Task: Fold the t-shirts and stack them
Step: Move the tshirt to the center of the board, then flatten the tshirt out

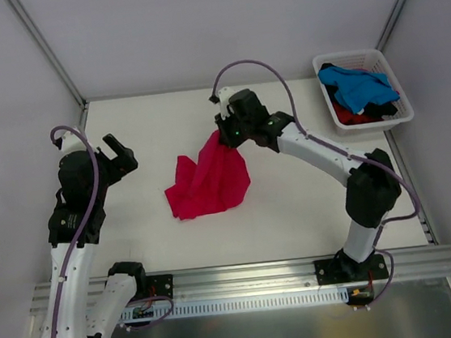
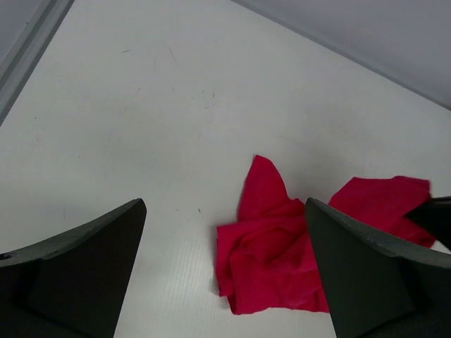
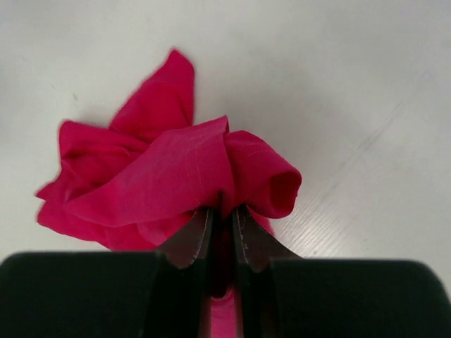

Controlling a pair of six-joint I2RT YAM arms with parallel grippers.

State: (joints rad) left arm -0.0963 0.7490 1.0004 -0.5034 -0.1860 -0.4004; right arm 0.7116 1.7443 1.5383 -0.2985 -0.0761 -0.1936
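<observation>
between the tips of the right tool (image 3: pixel 222 218) sits a bunched fold of the crimson t-shirt (image 3: pixel 162 176). the right wrist view shows the two jaws pinched almost together on the cloth. a rolled loop of fabric bulges just past the tips, and the rest spills toward the left side of that view onto the desk (image 3: pixel 352 84).

from above, the pinch itself is hidden under the wrist, but the overhead view shows more of the shirt. it hangs from the right tool as a slanted drape, with its upper corner held up. its lower part lies crumpled on the desk, nearer the arm bases and to the left of the tool.

the left tool (image 1: pixel 124 154) stands wide open, holding nothing, well apart from the shirt on its left side. its own camera looks out between two dark fingers (image 2: pixel 91 267). the crimson cloth lies ahead and toward the right, partly covered by the finger at the right of that view. something dark also cuts in at the right edge there; what it is cannot be told.

only the overhead view takes in the white basket (image 1: pixel 403 116), well off to the right of the right tool at the desk's far corner. a blue t-shirt (image 1: pixel 355 87) is heaped in it on top of dark and red cloth (image 1: pixel 374 111). the right arm (image 1: pixel 322 154) runs across the desk between the crimson shirt and the basket.
</observation>
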